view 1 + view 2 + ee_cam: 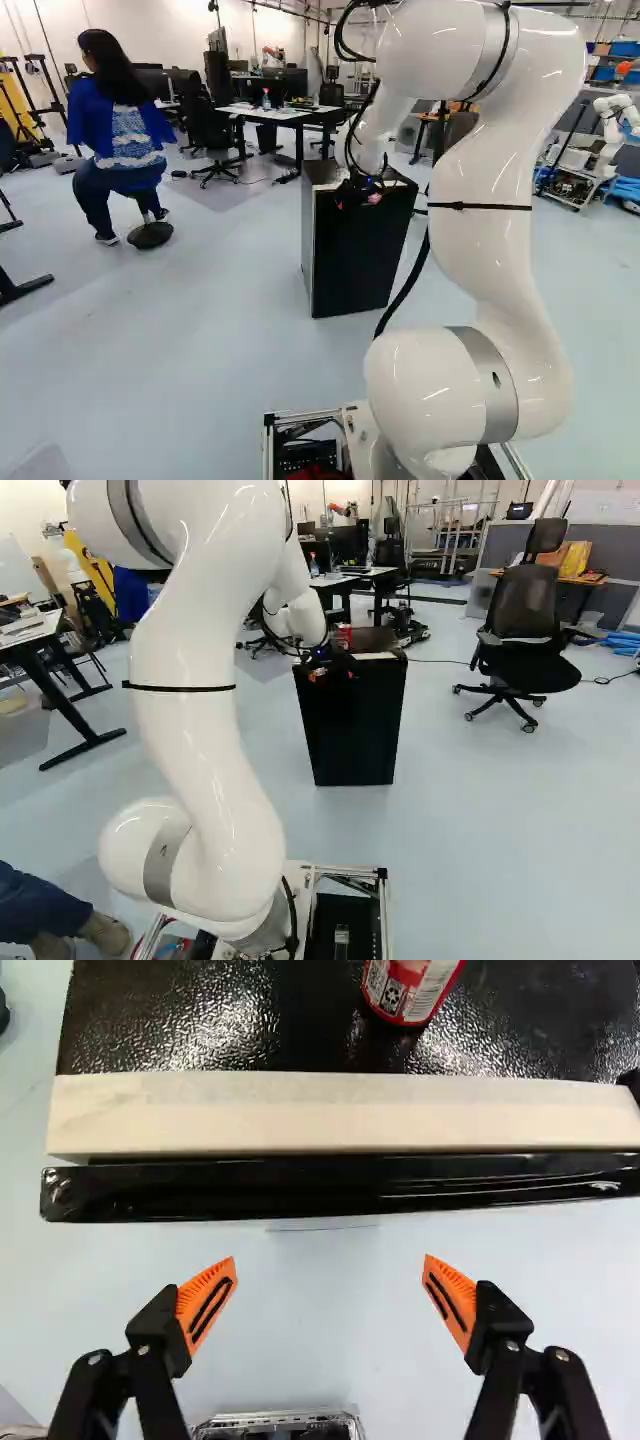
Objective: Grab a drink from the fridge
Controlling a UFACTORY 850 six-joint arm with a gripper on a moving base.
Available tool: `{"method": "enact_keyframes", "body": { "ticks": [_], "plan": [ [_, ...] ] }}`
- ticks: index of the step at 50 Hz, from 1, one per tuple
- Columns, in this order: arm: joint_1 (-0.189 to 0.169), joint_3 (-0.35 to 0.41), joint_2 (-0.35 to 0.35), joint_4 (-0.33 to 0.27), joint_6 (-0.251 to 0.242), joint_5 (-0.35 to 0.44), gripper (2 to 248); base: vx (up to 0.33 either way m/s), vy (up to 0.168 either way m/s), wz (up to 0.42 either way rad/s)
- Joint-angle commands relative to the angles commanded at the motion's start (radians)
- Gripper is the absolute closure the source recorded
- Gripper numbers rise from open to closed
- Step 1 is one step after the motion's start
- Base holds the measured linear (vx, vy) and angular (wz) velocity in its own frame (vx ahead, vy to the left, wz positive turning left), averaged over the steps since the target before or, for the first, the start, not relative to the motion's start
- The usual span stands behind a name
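Fridge (350,725) looks closed, one can (408,990) stands on top, our gripper (330,1271) is spread and empty, so we judge all grabbing undone.

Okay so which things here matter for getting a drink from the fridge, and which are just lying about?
For the job:
- black mini fridge
- red can on its top, possibly a drink, though the task says from the fridge
- open gripper

Just about:
- black office chair
- spray bottle on the far desk
- another robot

1 can (410,988) atop 1 fridge (352,720)
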Motion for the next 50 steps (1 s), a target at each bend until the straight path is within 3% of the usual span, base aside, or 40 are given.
{"method": "enact_keyframes", "body": {
  "ticks": [15, 37, 50],
  "plan": [
    [0.004, 0.081, 0.062, 0.061, 0.0, 0.045, 3, 0.0, 0.0, 0.0],
    [0.022, 0.192, 0.149, 0.143, 0.0, 0.264, 3, 0.0, 0.0, 0.0],
    [0.025, 0.208, 0.163, 0.161, 0.0, 0.399, 3, 0.0, 0.0, 0.0]
  ]
}}
